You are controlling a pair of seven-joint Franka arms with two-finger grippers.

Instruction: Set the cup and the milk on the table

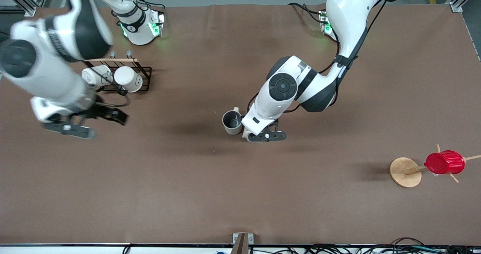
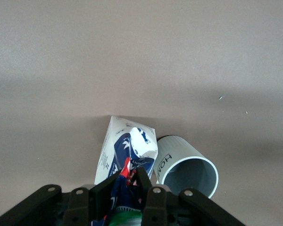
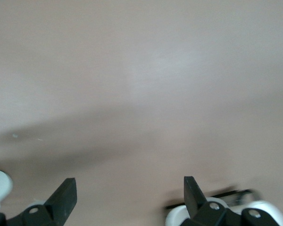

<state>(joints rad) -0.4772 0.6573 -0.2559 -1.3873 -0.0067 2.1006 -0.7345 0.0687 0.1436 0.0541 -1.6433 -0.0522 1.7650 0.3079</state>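
The cream-beige cup [image 1: 232, 122] stands upright on the brown table [image 1: 210, 194] near its middle. It also shows in the left wrist view [image 2: 187, 167], its grey inside facing the camera. My left gripper [image 1: 265, 135] is right beside the cup, toward the left arm's end. In its wrist view the left gripper [image 2: 129, 177] is shut on the top of the blue and white milk [image 2: 126, 149], which hangs down to the table next to the cup. The hand hides the milk in the front view. My right gripper [image 1: 119, 116] is open and empty, well above the table beside the mug rack; its wrist view [image 3: 129, 188] shows bare table between the fingers.
A black wire rack [image 1: 144, 73] with two white mugs [image 1: 127, 79] stands near the right arm's base. A ribbed red cup [image 1: 445, 162] hangs on a wooden stand [image 1: 404, 172] at the left arm's end.
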